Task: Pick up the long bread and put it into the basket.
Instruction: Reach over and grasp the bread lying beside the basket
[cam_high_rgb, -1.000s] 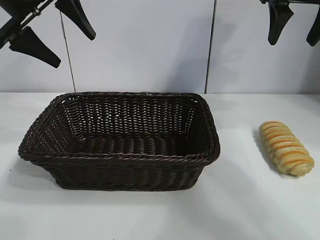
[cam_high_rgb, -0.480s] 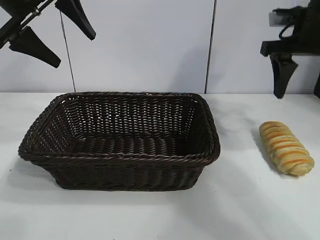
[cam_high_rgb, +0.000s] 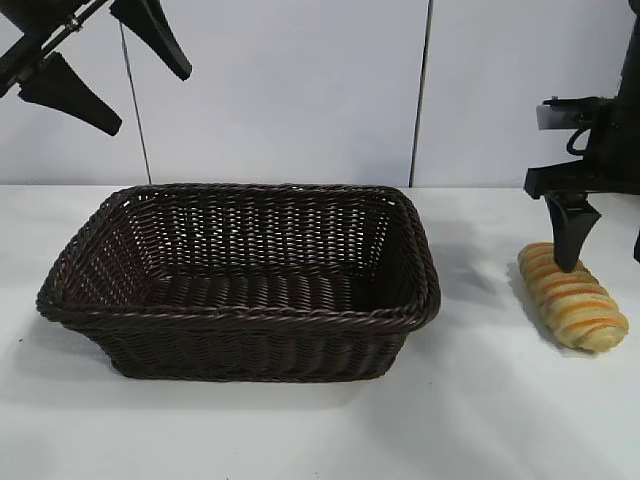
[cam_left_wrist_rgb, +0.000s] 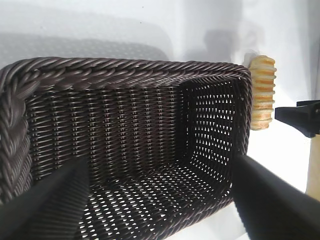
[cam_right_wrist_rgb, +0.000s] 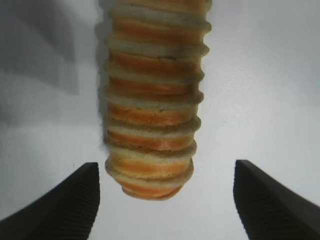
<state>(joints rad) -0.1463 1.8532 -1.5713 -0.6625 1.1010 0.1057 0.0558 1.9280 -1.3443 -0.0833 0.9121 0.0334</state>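
the right gripper (cam_high_rgb: 600, 255) hangs pointing down at the far end of the long bread (cam_high_rgb: 573, 297), its jaws spread wide and holding nothing. in the exterior view one dark finger (cam_high_rgb: 568, 235) stands in front of the loaf's far end; the other is cut off at the frame's edge. in the right wrist view the fingertips (cam_right_wrist_rgb: 65, 200) flank the loaf's rounded end (cam_right_wrist_rgb: 152, 100) with bare table showing on each side between pad and crust, so nothing is touching the sides. whether the tips have reached the table cannot be told.

the loaf lies flat on the white table (cam_high_rgb: 480, 420), slanted, well apart from the basket (cam_high_rgb: 240, 280), which stands toward the left arm's side of this gripper. between the loaf and the basket's near braided rim (cam_high_rgb: 425, 285) there is an open strip of tabletop with nothing lying in it. the rim stands higher than the bread. the basket's inside is open, only woven floor and sloping walls.

the left gripper (cam_high_rgb: 105, 70) hangs high above the basket's far corner on its own side, tilted, jaws also wide and empty. its wrist view looks down into the basket (cam_left_wrist_rgb: 130, 140), with the loaf (cam_left_wrist_rgb: 262, 92) beyond the far rim and a finger of the right gripper (cam_left_wrist_rgb: 300, 117) beside it.

behind the table is a pale panelled wall (cam_high_rgb: 300, 90).
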